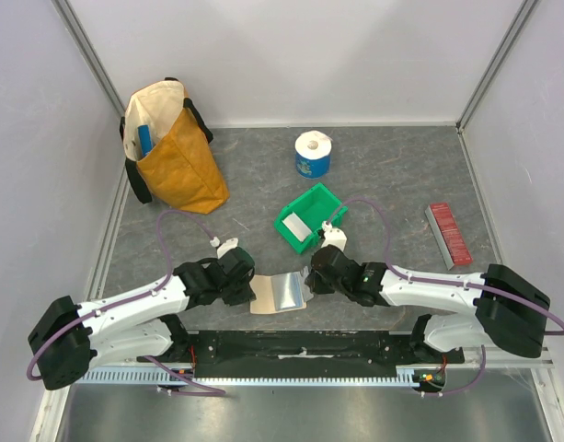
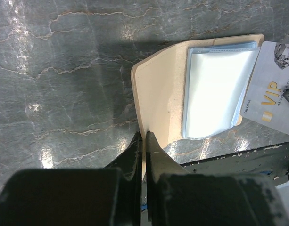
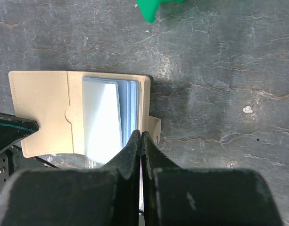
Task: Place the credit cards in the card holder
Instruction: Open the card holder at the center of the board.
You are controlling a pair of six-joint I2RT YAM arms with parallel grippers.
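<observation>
The tan card holder (image 1: 280, 293) lies open on the table near the front edge, its clear pockets (image 2: 215, 92) facing up. My left gripper (image 2: 144, 136) is shut on the edge of the holder's left flap (image 2: 158, 94). My right gripper (image 3: 142, 134) is shut on a pale grey credit card marked VIP (image 2: 269, 92), which meets the right edge of the holder (image 3: 45, 113) beside the closing tab (image 3: 154, 128). The card shows only edge-on between the right fingers. Another white card (image 1: 297, 226) lies in the green bin (image 1: 320, 201).
A yellow and white bag (image 1: 176, 157) stands at the back left. A blue and white roll (image 1: 312, 154) stands at the back middle. A red ridged strip (image 1: 449, 234) lies at the right. The table's black front rail (image 2: 257, 157) runs just beside the holder.
</observation>
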